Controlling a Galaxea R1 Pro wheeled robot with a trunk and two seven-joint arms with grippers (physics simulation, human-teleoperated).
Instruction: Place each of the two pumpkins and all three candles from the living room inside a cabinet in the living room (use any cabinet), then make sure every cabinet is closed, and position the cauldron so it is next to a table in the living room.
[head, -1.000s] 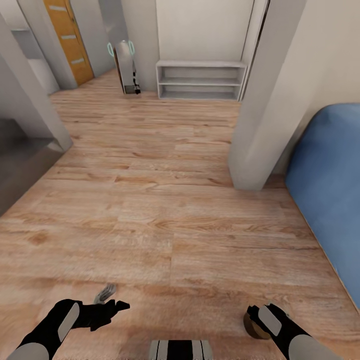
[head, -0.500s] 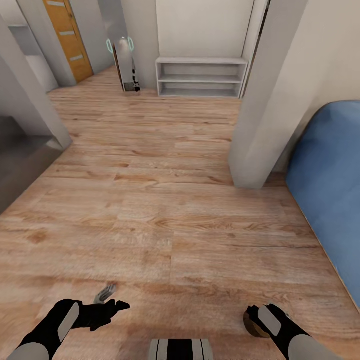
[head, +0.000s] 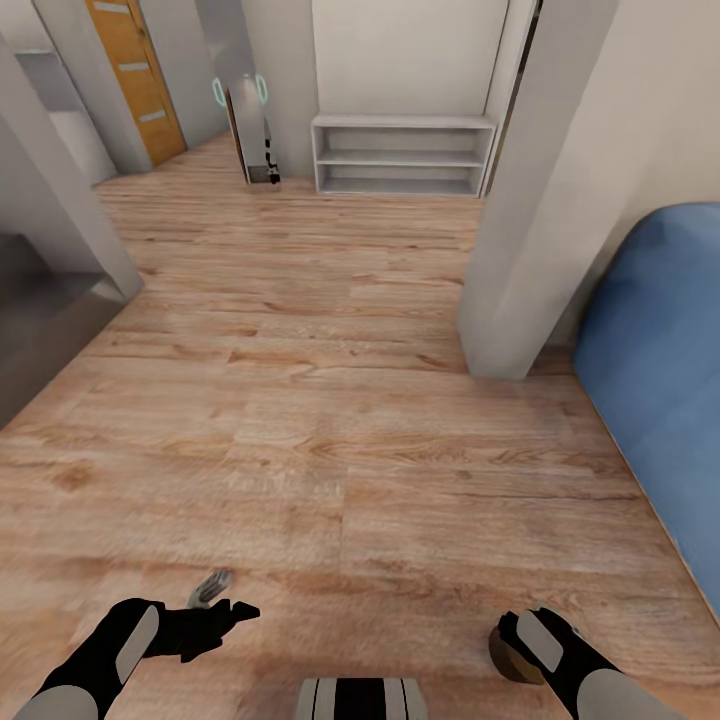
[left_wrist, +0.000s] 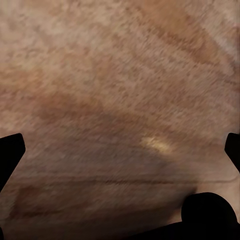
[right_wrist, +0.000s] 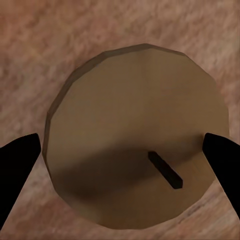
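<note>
Nearest the robot, low in the head view, the right gripper (head: 512, 645) hung over the wooden floor (head: 330, 420) with a candle (head: 506, 655) between its jaws. From the right wrist view, that candle (right_wrist: 137, 135) showed its flat tan top and a short dark wick, with the two dark fingertips (right_wrist: 17, 160) at either side of it; whether they actually pressed on the wax could not be told. Across from it, the left gripper (head: 225, 612) was held out over bare boards, jaws spread wide with nothing between them. Farther on, a blue sofa (head: 650, 380) sat along the right side, just past a pale wall corner (head: 520, 250). Beyond that stood a low grey open shelf (head: 402, 155) against the far wall, with an orange door (head: 135, 75) off to the left.
</note>
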